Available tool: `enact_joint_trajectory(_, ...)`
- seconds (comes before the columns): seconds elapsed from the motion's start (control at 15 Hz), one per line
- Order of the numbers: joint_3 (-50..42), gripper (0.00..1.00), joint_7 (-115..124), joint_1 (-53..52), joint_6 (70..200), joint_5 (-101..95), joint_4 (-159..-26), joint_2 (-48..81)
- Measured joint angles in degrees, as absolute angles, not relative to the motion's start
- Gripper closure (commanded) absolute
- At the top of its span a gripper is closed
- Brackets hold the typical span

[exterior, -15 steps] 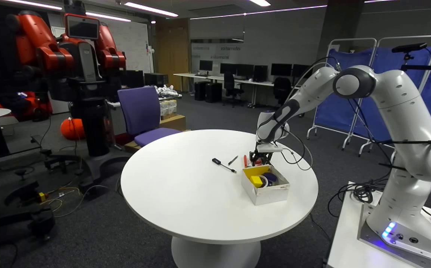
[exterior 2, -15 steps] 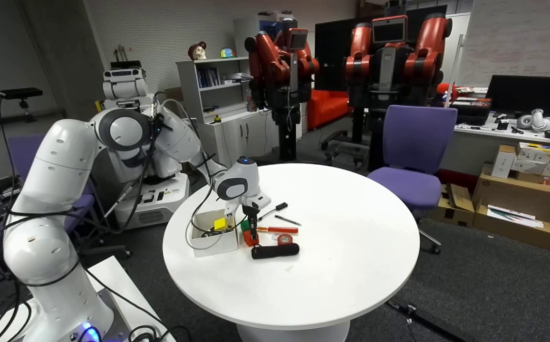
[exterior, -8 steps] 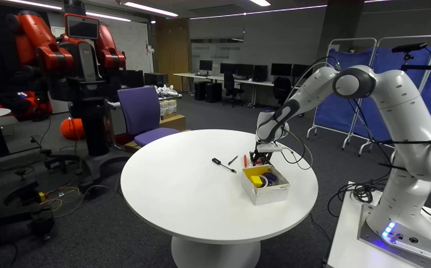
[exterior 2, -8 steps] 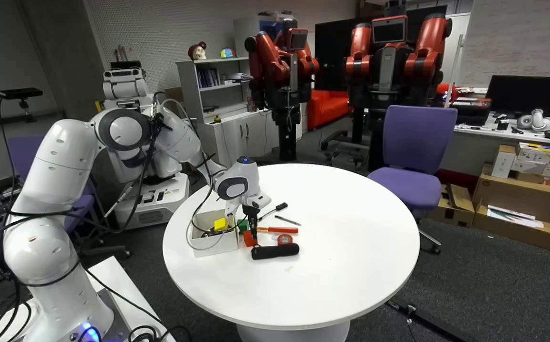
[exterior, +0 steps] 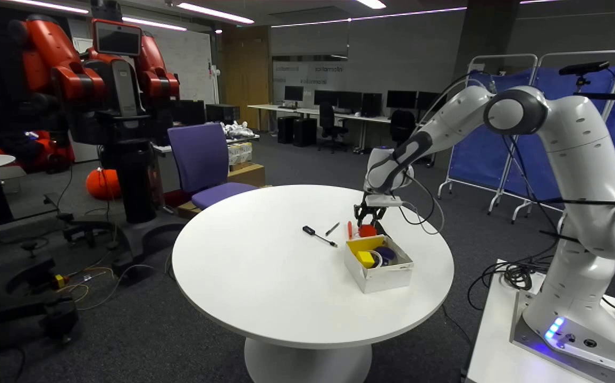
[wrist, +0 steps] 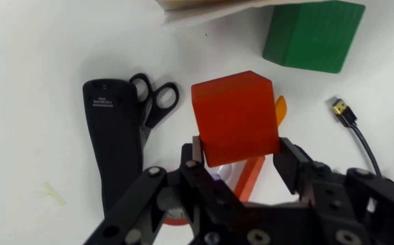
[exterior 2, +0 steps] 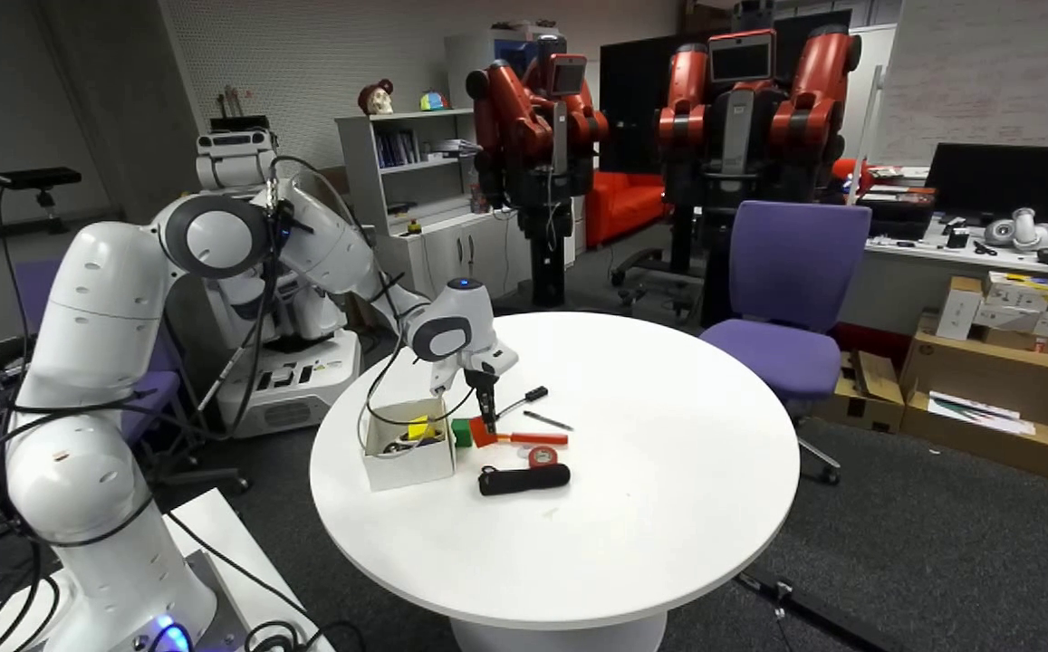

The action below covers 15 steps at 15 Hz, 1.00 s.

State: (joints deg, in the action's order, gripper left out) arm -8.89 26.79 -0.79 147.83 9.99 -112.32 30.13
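While hovering above the table (exterior 2: 668,471), gripped red block (wrist: 236,119) between both fingers (wrist: 289,165) of the gripper (wrist: 239,149); had jaws parted just block-wide, touching opposite sides. In an exterior view, held it just right of green block (exterior 2: 462,433), with white box (exterior 2: 415,468) farther left and black oblong object (exterior 2: 528,480) nearer. Compared with half a second earlier, had lifted arm (exterior 2: 324,254) and red block off the table; left white box and green block in place.
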Motion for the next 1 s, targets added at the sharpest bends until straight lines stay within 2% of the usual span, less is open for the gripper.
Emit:
enact_joint_trajectory(0.4,-7.9,0.68,26.8,-0.7,147.7,10.6,-114.3,21.5)
enact_joint_trajectory(1.0,-1.8,0.68,27.6,-3.5,140.7,10.9,-122.9,14.0)
